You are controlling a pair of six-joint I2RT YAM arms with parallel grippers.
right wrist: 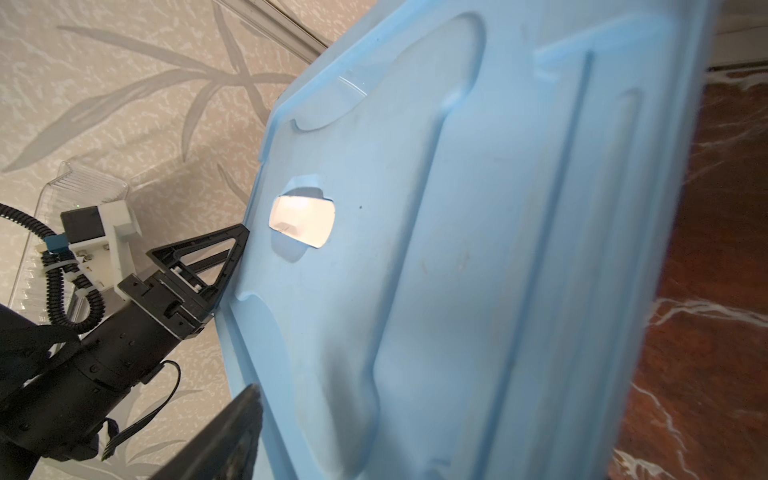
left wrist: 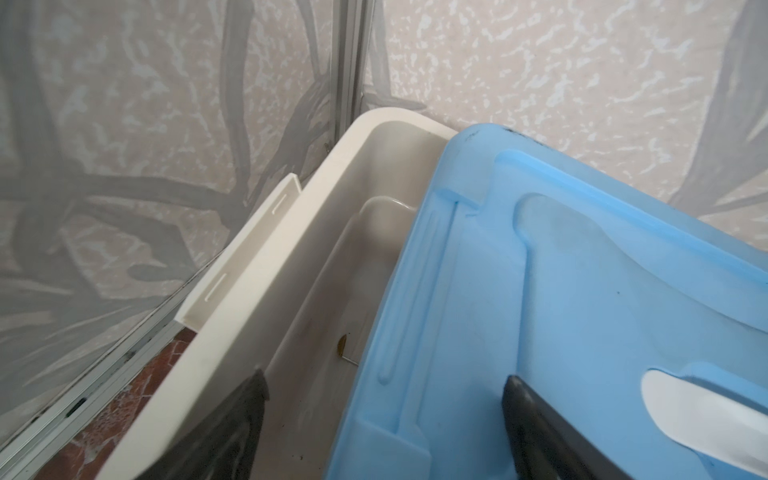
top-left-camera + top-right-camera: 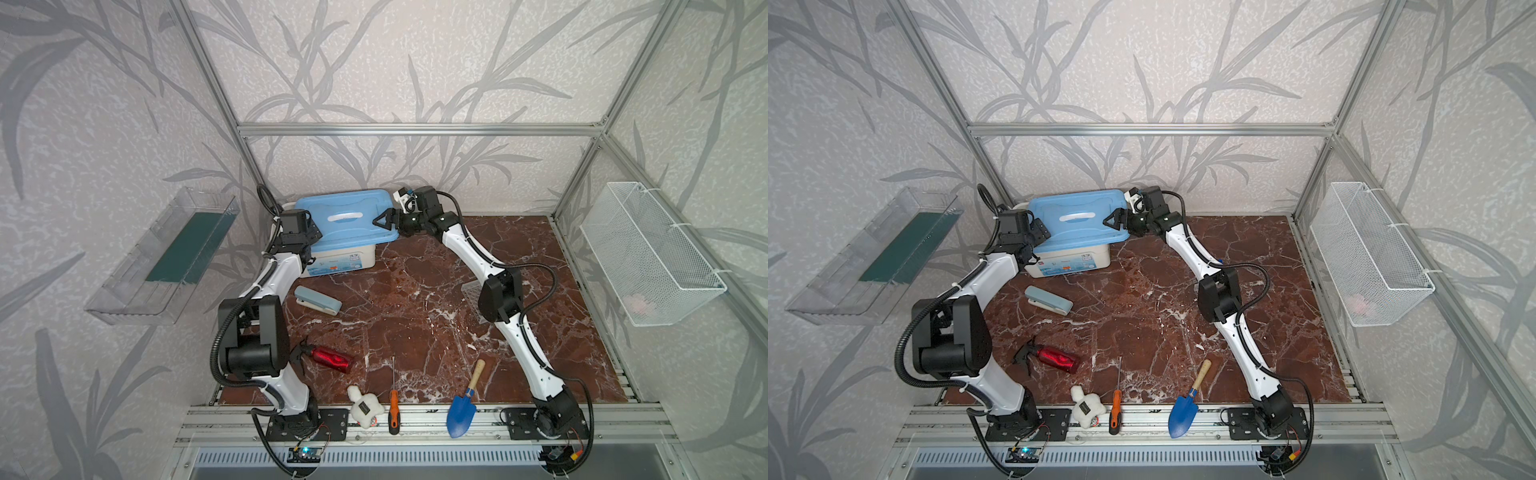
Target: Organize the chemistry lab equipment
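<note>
Your left gripper [image 2: 384,378] has its jaws spread astride the left edge of the blue lid [image 3: 345,216], which lies askew on the white bin [image 2: 249,299]. Only one jaw of the right gripper [image 3: 380,222] shows, but it is open. Move both lid ends together and level, and keep your right elbow clear of the clear grid rack [image 3: 471,291] on the worktop [image 3: 415,316].

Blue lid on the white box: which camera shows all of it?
A top view: almost the whole blue lid shows, sitting crooked on the white box. The left wrist view catches only one corner; the right wrist view sees it close, with edges cut off.
</note>
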